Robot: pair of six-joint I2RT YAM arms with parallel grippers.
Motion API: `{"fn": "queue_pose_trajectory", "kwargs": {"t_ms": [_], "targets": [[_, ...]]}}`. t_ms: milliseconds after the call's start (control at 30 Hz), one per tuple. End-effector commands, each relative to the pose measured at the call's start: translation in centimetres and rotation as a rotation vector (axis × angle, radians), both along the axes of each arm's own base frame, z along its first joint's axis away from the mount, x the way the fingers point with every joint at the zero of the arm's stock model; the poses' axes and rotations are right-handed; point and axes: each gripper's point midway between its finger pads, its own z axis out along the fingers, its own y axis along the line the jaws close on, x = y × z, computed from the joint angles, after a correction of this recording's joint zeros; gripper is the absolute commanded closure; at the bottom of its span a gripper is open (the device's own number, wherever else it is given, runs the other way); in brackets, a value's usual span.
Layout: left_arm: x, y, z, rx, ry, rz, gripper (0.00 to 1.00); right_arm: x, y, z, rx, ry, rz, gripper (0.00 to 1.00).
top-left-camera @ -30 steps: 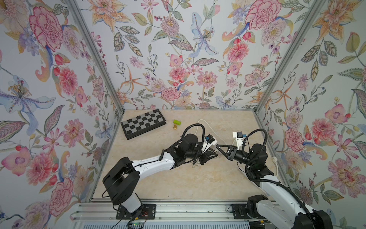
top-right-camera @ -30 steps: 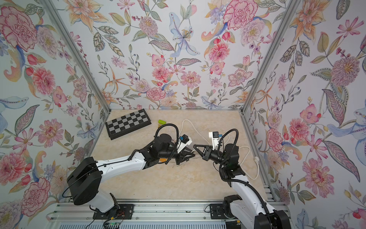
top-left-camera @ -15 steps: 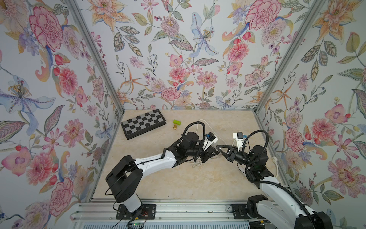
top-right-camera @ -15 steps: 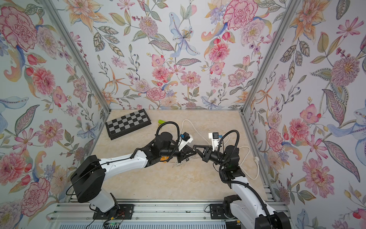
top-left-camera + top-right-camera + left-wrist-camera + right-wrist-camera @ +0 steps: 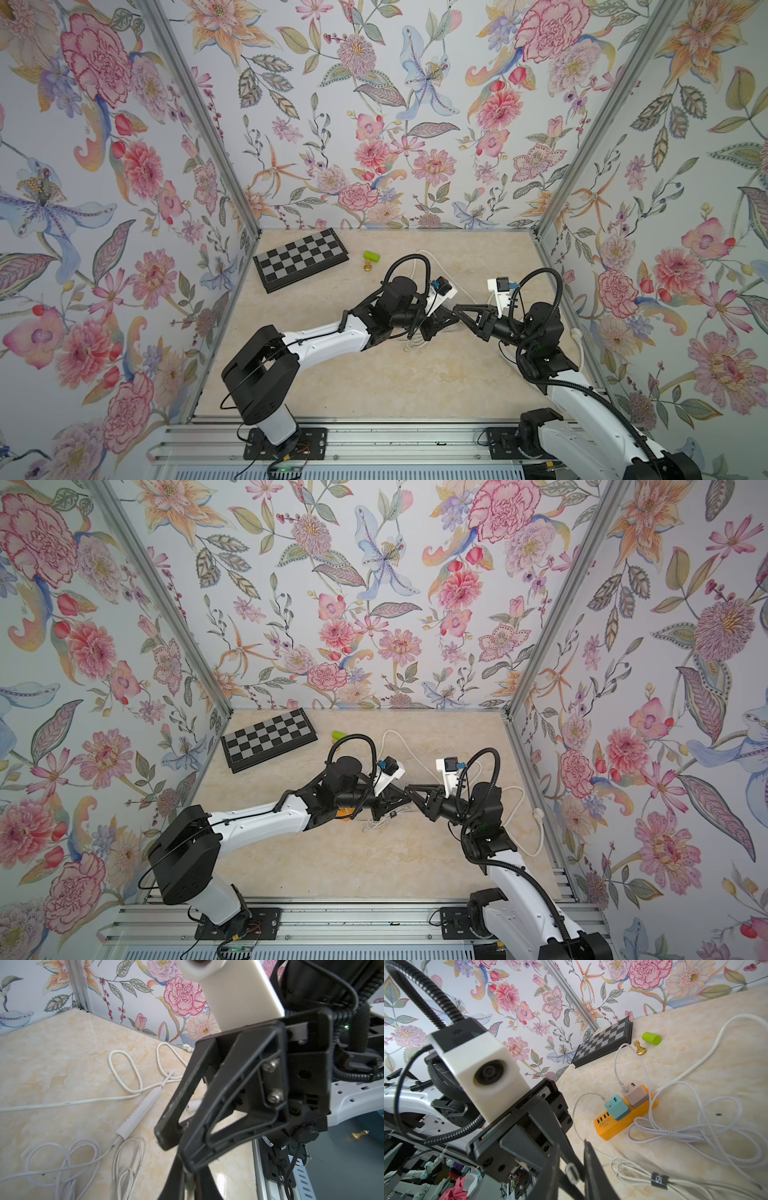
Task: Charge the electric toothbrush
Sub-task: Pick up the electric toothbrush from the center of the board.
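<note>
The white electric toothbrush (image 5: 141,1109) lies flat on the marble table, seen in the left wrist view, with a thin white cable end (image 5: 113,1145) at its base; whether that end is plugged in I cannot tell. My two grippers meet tip to tip above the table's middle. The left gripper (image 5: 187,1184) (image 5: 445,318) is shut on a white charging cable plug (image 5: 572,1172). The right gripper (image 5: 573,1169) (image 5: 457,309) stands open around that same plug, with small gaps on both sides. In both top views the arms hide the toothbrush.
An orange power strip (image 5: 627,1124) carries a teal charger (image 5: 616,1108) and a beige charger (image 5: 634,1095), each with a white cable. Loose cable coils (image 5: 695,1132) lie around it. A chessboard (image 5: 301,259), a green cylinder (image 5: 371,256) and a gold pawn (image 5: 368,266) sit at the back left.
The left gripper has reached in toward the right gripper and closed on the cable plug. The right gripper's jaws, shut a second ago, have opened off it.
</note>
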Motion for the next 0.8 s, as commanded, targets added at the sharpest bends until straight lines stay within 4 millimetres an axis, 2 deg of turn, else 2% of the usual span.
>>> {"fn": "queue_pose_trajectory", "kwargs": {"t_ms": [0,33,100,133,233,400,467,600,767], "targets": [[3.2,1.4,-0.8,0.08,-0.052,0.157,1.0,1.0,-1.5,-0.5,-0.075,0.125,-0.124,0.5],[3.6,1.8,-1.5,0.113,-0.054,0.185,1.0,1.6,-2.5,-1.0,-0.097,0.193,-0.197,0.46],[4.2,2.4,-2.3,0.157,-0.059,0.227,1.0,2.6,-6.2,-3.1,-0.179,0.414,-0.432,0.4],[4.1,2.6,-2.5,0.163,-0.061,0.23,1.0,2.2,-7.8,-4.4,-0.226,0.518,-0.514,0.39],[4.0,2.9,-2.6,0.17,-0.069,0.231,1.0,0.3,-11.9,-6.4,-0.339,0.756,-0.717,0.36],[3.7,3.2,-3.3,0.19,-0.064,0.222,1.0,-3.3,-17.0,-8.0,-0.393,0.956,-1.023,0.22],[3.3,3.0,-3.5,0.172,-0.046,0.207,1.0,-4.7,-17.6,-9.8,-0.355,1.062,-1.075,0.16],[2.7,3.0,-4.0,0.161,-0.02,0.188,1.0,-6.6,-17.7,-13.9,-0.293,1.285,-1.152,0.14],[2.0,3.6,-4.4,0.171,-0.029,0.174,1.0,-7.8,-18.1,-16.1,-0.229,1.376,-1.291,0.13]]}}
